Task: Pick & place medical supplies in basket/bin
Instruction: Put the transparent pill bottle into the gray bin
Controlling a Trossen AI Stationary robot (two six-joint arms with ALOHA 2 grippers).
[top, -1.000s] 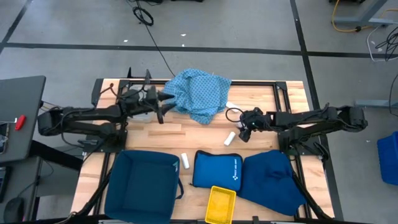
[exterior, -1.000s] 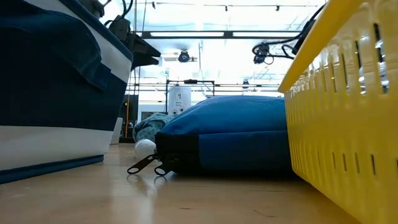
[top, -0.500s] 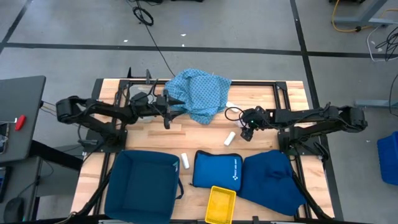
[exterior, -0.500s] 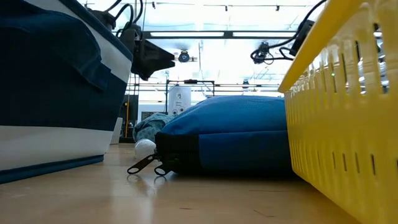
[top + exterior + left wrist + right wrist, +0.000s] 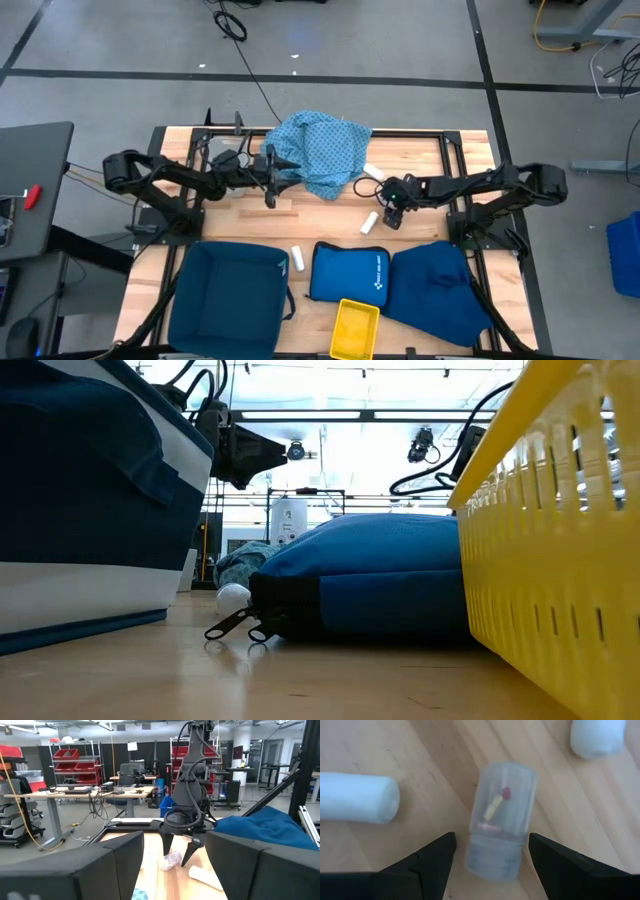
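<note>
Hands first: our right hand (image 5: 391, 213) hangs right of the frame's centre in the high view, low over the desk (image 5: 250, 215), its fingers (image 5: 432, 862) spread apart with a small clear vial (image 5: 502, 820) lying flat on the wood between them, not gripped; we see coloured bits inside the vial. Just beside it lie a white roll (image 5: 357, 799) on one side and another white roll (image 5: 597, 737) on the other. Our left hand (image 5: 270, 183) sits left of centre in the high view, at the left edge of the light-blue dotted cloth (image 5: 320, 152), which is heaped at the upper middle of the desk; its fingers (image 5: 112, 865) stand apart and we see nothing held between them. In the high view a white roll (image 5: 369, 222) lies just below and left of our right hand, a further white packet (image 5: 372, 171) rests at the cloth's right edge, and one more roll (image 5: 297, 258) lies lower, between the dark blue bin (image 5: 228, 295) at the lower left and the bright blue zip pouch (image 5: 348, 272). A yellow basket (image 5: 354, 330) stands at the bottom centre, and a dark blue cloth bag (image 5: 435, 285) lies to its right.
</note>
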